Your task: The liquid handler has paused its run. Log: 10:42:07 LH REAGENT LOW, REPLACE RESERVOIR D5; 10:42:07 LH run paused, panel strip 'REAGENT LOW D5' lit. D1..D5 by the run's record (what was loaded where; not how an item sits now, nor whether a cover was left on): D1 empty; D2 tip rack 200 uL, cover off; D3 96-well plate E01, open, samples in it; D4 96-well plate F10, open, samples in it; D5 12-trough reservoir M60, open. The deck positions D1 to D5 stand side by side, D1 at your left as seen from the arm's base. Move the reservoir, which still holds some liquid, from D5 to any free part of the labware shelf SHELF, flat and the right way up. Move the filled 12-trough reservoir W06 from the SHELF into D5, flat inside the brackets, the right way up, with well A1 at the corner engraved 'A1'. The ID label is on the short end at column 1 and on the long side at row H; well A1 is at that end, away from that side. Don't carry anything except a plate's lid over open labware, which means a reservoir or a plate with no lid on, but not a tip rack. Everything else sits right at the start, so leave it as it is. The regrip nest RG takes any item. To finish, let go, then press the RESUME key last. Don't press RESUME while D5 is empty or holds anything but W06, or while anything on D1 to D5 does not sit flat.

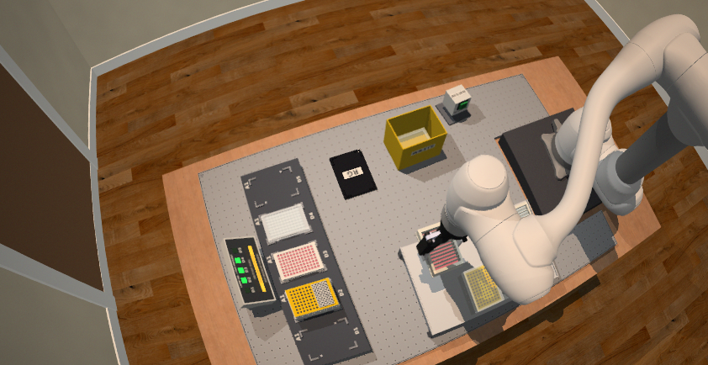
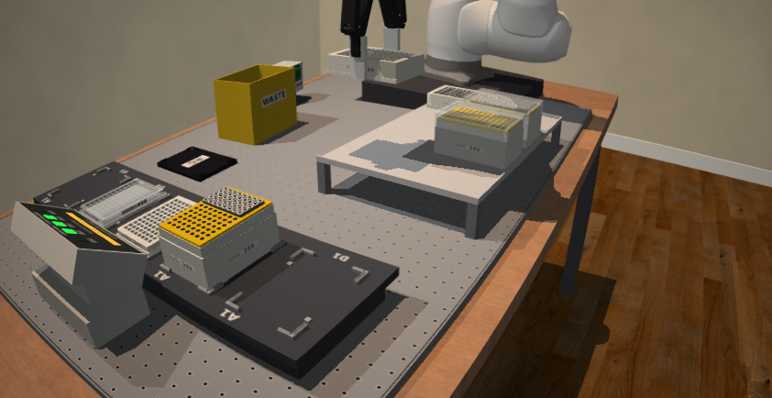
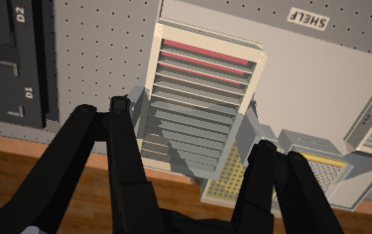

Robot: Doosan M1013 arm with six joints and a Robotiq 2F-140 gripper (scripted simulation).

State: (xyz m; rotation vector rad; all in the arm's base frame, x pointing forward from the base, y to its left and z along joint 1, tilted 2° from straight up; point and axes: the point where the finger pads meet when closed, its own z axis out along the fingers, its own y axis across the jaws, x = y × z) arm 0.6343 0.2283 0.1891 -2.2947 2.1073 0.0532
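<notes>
Right now my gripper is clamped across the width of a cream 12-trough reservoir, holding it in the air above the end of the white shelf farthest from the arm's base. In the wrist view the black fingers press on the two long sides of the reservoir, which hangs level and open side up, with red liquid showing in the troughs at the far end and the nearer troughs in shadow. Below it I can read the word SHELF on the grey bench beside the white shelf. From above, the reservoir sits over the shelf's corner, partly hidden by the arm's wrist. On the shelf beside it stand a yellow-topped tip rack under a clear cover and, behind that, another covered rack and a grey troughed item I cannot identify. On the dark deck strip, the D5 position at the far end holds nothing inside its brackets. D4 carries a clear well plate, D3 a plate with pink wells, D2 a yellow tip rack, and D1 is bare. A control panel with green lights and a lit amber strip stands beside the deck. The black RG nest, the yellow waste bin and a small key box sit well apart from the gripper.
</notes>
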